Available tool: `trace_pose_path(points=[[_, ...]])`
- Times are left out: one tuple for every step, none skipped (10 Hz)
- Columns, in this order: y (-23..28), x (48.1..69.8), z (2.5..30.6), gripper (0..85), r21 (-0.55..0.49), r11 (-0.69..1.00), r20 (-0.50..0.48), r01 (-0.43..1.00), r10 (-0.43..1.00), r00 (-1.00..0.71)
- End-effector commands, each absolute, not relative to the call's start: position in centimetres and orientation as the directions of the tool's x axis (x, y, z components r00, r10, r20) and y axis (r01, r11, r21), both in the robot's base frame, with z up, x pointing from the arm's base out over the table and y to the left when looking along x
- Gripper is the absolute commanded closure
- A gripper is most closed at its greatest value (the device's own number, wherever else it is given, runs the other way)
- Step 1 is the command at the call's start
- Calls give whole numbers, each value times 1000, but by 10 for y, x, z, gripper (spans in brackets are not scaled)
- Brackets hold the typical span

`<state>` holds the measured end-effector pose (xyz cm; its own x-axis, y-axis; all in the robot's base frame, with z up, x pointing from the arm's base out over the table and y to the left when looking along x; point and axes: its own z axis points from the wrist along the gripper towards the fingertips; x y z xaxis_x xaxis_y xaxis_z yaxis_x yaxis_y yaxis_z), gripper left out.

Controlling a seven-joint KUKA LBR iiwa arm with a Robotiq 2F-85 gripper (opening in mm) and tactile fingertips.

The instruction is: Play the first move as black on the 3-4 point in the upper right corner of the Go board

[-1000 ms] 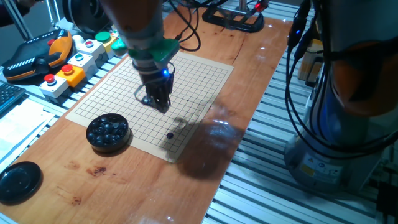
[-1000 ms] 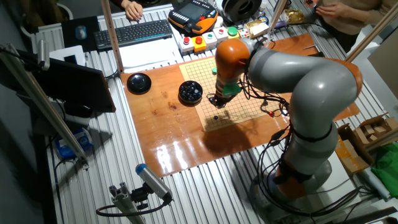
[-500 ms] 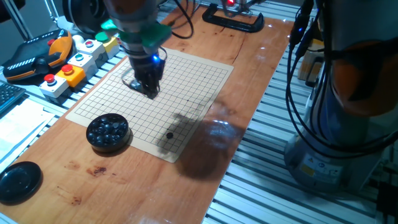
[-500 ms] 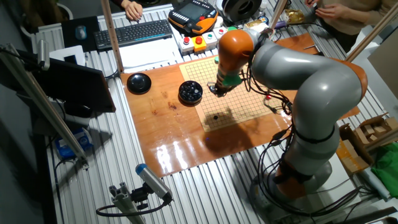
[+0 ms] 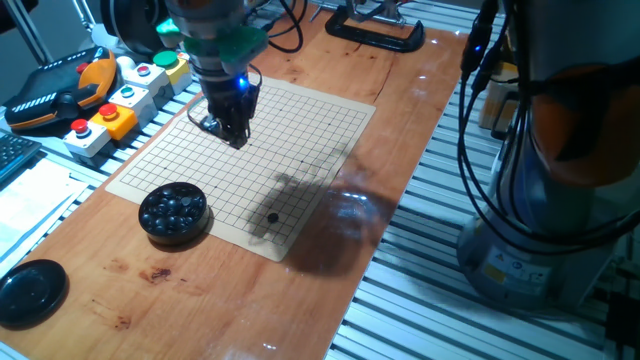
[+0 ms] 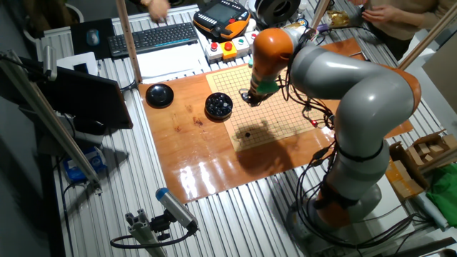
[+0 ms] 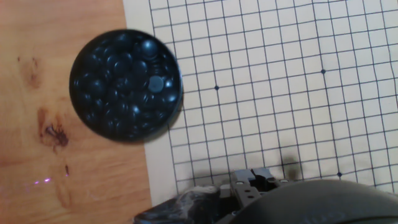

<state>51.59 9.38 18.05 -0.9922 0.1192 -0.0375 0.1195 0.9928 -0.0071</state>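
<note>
Black stone point(image 5: 272, 217) (hand view misses it).

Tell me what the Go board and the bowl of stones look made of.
Go board: thin, flat, matte cream sheet with printed grid, probably paper or card. Bowl: dark, smooth, likely plastic or lacquered wood; cannot tell which. Stones: glossy black, with highlights, glass or plastic.

No words, numbers, brands or signs can be read in any view. Go board point(image 5: 250, 150) has only plain grid lines and small dots, no letters. Button boxes point(image 5: 110, 105) show colored buttons, labels too small to read. Handheld controller point(image 5: 50, 90) has stripes, no clear writing.
</note>
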Motion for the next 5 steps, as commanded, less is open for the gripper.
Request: trace_pose_path(points=[[92,517,180,843,8,992,-30,123,124,-992],[92,519,179,843,29,991,-17,128,128,-992],[93,520,178,843,31,991,-15,131,131,-991],[93,521,178,843,28,990,-15,135,136,-991],[90,521,178,843,27,990,-15,142,142,-990]])
